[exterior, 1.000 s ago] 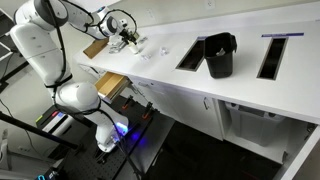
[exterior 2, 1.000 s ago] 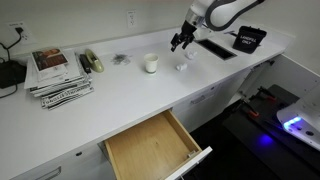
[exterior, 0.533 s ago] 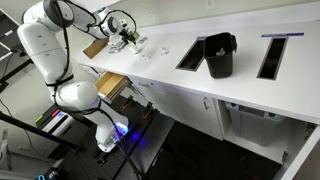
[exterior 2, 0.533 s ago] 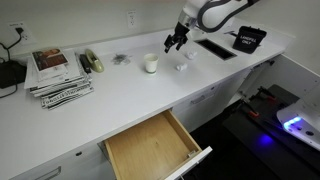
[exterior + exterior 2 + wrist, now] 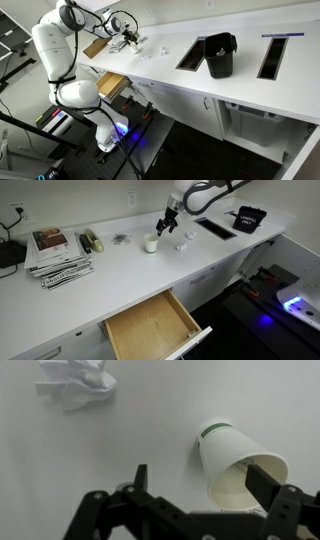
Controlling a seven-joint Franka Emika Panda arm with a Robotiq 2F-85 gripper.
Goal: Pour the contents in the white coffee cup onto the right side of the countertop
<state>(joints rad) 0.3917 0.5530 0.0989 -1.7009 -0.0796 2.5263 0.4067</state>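
The white coffee cup [image 5: 151, 244] stands upright on the glossy white countertop [image 5: 110, 280]. In the wrist view the cup [image 5: 228, 455] shows a green ring near its base and an open mouth. Its inside looks pale, and I cannot make out the contents. My gripper [image 5: 163, 225] is open and hovers just above and beside the cup. In the wrist view the gripper [image 5: 203, 485] has its right finger over the cup's rim and its left finger over bare counter. In an exterior view the gripper [image 5: 128, 36] is at the far end of the counter.
A crumpled white paper [image 5: 78, 382] lies near the cup [image 5: 183, 243]. A dark slot opening [image 5: 215, 228] and a black bin [image 5: 248, 218] lie beyond. Newspapers [image 5: 58, 252] and an open wooden drawer [image 5: 155, 325] are nearby. A tan board [image 5: 95, 47] lies behind the gripper.
My gripper has moved along the counter a short way toward the white cup and come down a little. The cup has not moved.
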